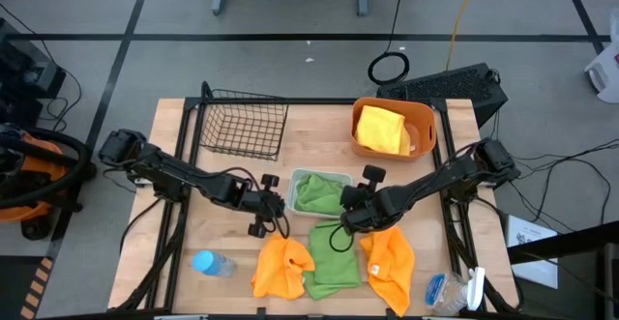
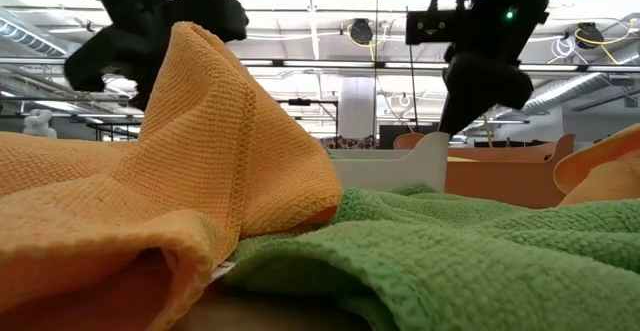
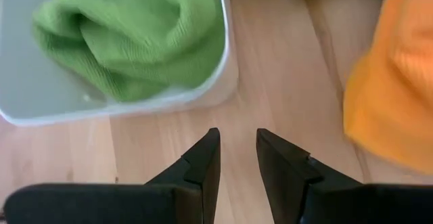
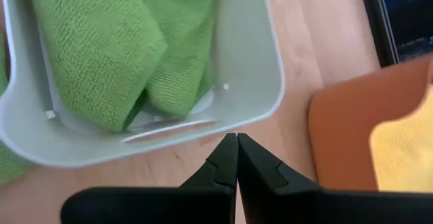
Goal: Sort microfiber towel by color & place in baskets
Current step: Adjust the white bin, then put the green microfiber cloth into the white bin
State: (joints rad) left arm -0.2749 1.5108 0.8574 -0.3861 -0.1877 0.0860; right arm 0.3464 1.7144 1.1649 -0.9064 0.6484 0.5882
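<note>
A green towel (image 1: 317,194) lies in the white tray (image 1: 334,176), also seen in the left wrist view (image 3: 135,34) and the right wrist view (image 4: 101,41). Yellow towel (image 1: 380,129) fills the orange tub (image 1: 424,117). On the table near the front edge lie a second green towel (image 1: 334,260) and two orange towels (image 1: 280,267) (image 1: 390,257). My left gripper (image 1: 278,204) (image 3: 237,143) is open, just left of the tray. My right gripper (image 1: 346,206) (image 4: 237,139) is shut, at the tray's right near corner.
The black wire-mesh basket (image 1: 242,122) stands at the far left of the table. A blue-capped bottle (image 1: 208,262) lies near the front left, another plastic bottle (image 1: 453,291) at the front right. Bare wood shows between basket and bottle.
</note>
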